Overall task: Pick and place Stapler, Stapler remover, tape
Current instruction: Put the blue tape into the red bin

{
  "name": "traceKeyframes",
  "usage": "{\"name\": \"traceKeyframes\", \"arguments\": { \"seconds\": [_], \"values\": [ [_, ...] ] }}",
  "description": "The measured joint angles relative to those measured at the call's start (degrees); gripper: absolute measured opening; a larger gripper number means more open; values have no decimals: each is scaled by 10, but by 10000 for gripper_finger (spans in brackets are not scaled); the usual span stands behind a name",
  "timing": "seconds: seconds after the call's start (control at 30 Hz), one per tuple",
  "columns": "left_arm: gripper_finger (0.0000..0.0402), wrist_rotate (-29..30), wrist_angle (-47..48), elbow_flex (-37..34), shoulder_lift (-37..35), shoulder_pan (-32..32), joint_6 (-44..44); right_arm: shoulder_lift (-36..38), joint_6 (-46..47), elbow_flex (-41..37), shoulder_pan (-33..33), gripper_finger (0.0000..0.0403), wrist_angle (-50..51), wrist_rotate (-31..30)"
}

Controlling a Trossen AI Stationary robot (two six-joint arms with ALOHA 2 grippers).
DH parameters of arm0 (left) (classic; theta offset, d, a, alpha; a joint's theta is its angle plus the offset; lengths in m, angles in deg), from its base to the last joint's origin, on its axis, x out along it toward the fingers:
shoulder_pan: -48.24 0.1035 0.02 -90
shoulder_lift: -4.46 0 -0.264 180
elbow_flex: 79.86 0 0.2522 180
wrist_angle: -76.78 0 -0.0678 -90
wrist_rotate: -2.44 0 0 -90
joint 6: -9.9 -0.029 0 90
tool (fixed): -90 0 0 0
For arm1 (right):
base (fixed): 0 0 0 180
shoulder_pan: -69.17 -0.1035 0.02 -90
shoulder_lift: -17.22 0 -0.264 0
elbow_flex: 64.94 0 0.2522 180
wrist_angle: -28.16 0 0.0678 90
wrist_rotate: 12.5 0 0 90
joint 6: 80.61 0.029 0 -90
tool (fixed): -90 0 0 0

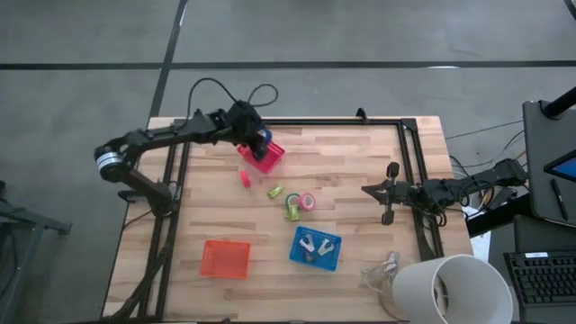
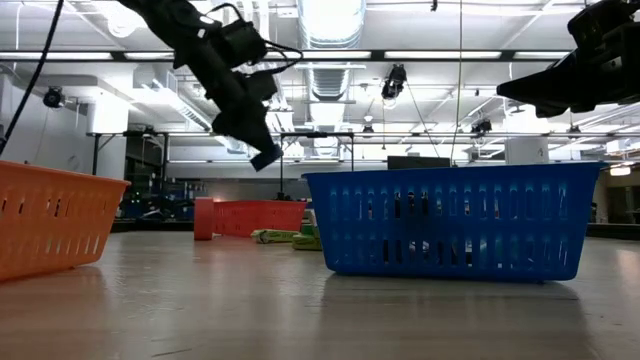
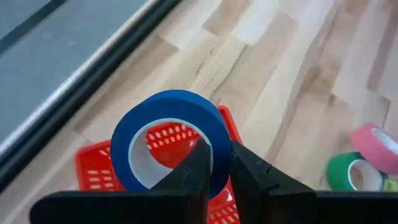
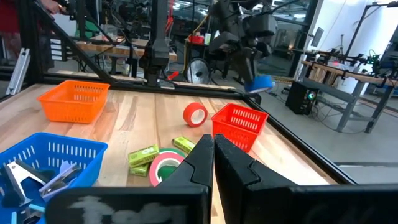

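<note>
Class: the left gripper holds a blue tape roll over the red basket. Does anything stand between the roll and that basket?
Nothing visible does. The left gripper grips the blue tape roll directly above the red basket, whose open top shows through the roll's hole.

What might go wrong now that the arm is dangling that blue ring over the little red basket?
The left pincer pinches only one wall of the blue tape roll, so the roll could twist or slip early. It hangs above the red basket, a small target near the table's edge; a drop could catch the rim and roll away, or tip the light basket. The right pincer waits shut, too far off to help.
</note>
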Motion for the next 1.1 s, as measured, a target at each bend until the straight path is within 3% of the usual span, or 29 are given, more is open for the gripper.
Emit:
{"name": "traceKeyframes", "arguments": {
  "seconds": [0.27,0.73,1.1],
  "values": [
    [43,33,-10,3,54,-14,46,0,0,0,0,8,0,0],
    [46,-51,-6,13,122,-19,49,0,0,0,0,8,0,0],
    [61,-46,-4,15,145,-24,62,0,0,0,0,8,0,0]
  ]
}}
